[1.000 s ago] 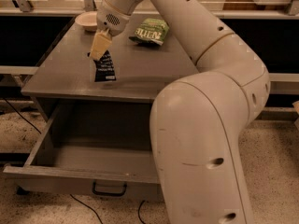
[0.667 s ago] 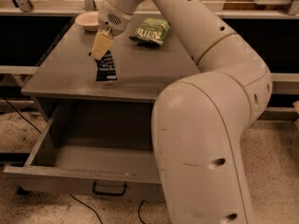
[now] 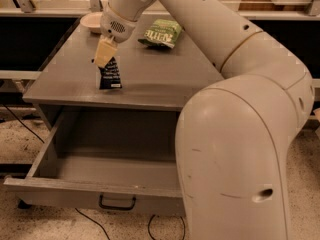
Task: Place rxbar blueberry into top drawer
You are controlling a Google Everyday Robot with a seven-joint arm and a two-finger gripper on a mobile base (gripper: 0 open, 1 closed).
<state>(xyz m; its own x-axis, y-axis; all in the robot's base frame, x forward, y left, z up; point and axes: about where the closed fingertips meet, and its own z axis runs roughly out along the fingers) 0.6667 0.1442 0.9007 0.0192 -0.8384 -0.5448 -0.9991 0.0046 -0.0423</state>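
Observation:
The rxbar blueberry point(image 3: 110, 75), a dark navy wrapper with white lettering, stands upright near the front left of the grey cabinet top point(image 3: 160, 79). My gripper point(image 3: 105, 53) reaches down from above and is shut on the bar's upper end, its tan fingers point(image 3: 104, 50) covering that end. The top drawer point(image 3: 75, 186) is pulled wide open below the cabinet top, with its dark handle point(image 3: 117, 202) on the front panel. Its inside shows nothing in it where visible. My arm hides its right part.
A green crinkled chip bag point(image 3: 161, 32) lies at the back middle of the cabinet top. A small pale bowl point(image 3: 92, 21) sits at the back left. My large white arm point(image 3: 235, 134) fills the right side. Cables lie on the speckled floor.
Almost nothing: the gripper and the bar have stayed at the same spot above the cabinet top's front left, and the drawer stays open.

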